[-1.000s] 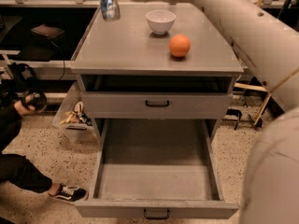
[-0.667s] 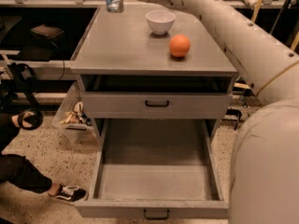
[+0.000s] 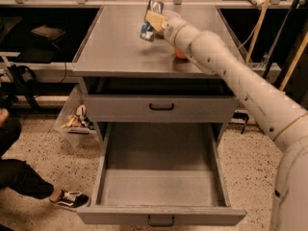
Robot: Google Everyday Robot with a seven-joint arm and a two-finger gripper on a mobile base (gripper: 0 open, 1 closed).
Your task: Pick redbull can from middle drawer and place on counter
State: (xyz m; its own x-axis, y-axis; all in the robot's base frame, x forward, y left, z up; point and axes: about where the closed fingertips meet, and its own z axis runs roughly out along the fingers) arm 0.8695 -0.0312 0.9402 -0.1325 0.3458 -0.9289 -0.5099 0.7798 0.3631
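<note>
The redbull can [image 3: 148,24], blue and silver, hangs tilted just above the counter [image 3: 115,47], near its back middle. My gripper [image 3: 154,19] is shut on the can, its tan fingers [image 3: 156,19] clamped across the can's body. The arm reaches in from the right, over the counter's right half. Below, the middle drawer [image 3: 163,177] is pulled fully out, and its grey floor shows nothing on it. Its dark loop handle [image 3: 161,220] sits at the bottom of the view.
An orange ball [image 3: 180,55] and a white bowl [image 3: 172,14] sit mostly hidden behind my arm. The upper drawer [image 3: 161,107] is closed. A person's leg and shoe [image 3: 70,198] and a bin of clutter [image 3: 77,121] lie on the floor to the left.
The gripper with the can has come from the counter's far back-left corner toward its middle and lower. The arm now hides most of the bowl and ball.
</note>
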